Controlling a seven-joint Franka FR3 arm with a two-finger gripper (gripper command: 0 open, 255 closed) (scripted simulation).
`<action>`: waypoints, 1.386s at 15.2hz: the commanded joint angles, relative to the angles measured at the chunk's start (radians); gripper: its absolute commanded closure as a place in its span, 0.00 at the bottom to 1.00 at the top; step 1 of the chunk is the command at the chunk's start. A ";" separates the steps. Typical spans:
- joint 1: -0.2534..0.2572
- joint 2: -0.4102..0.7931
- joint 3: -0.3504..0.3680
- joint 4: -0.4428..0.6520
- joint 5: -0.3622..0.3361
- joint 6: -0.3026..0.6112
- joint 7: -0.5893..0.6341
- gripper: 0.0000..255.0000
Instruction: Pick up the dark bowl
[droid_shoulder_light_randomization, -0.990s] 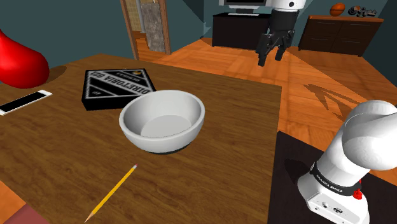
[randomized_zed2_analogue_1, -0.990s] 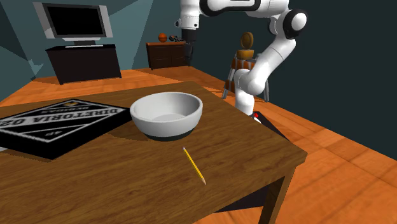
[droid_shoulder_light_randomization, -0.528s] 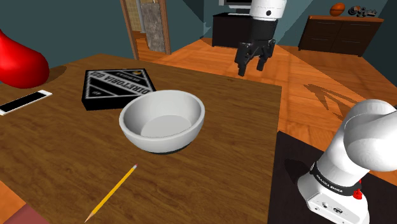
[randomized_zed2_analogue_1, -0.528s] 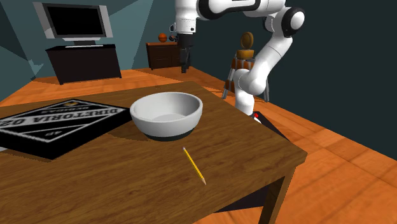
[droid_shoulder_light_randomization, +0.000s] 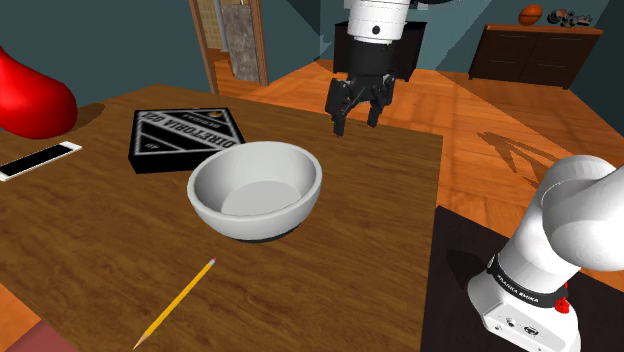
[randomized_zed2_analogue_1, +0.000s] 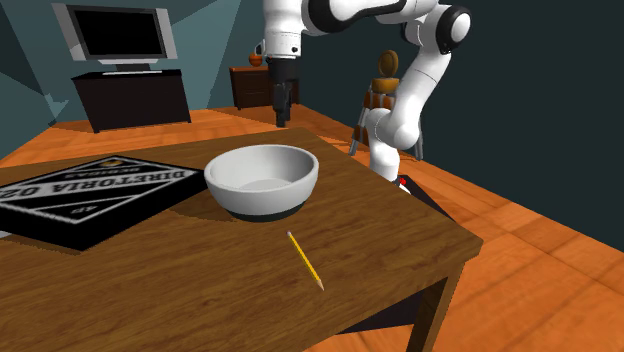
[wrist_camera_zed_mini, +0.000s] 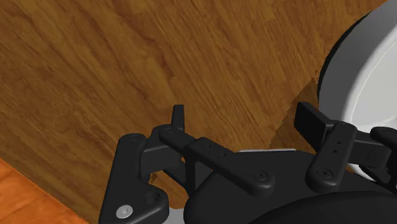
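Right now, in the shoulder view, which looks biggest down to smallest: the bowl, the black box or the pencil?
1. bowl, clearly largest.
2. black box, though it lies farther from the camera.
3. pencil, long but very thin, even though it is nearest the camera.

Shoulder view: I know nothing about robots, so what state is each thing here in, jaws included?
Bowl: upright, empty, resting on the table.
Jaws: open, empty, in the air above the table, touching nothing.
Pencil: lying flat on the table.
Black box: closed, lying flat.
Phone: lying flat near the table's edge.
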 joint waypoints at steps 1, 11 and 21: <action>0.015 0.037 0.029 0.016 0.022 0.029 0.031 0.00; 0.058 0.206 0.133 0.117 0.064 0.129 0.141 0.00; 0.061 0.213 0.139 0.049 0.070 0.204 0.134 1.00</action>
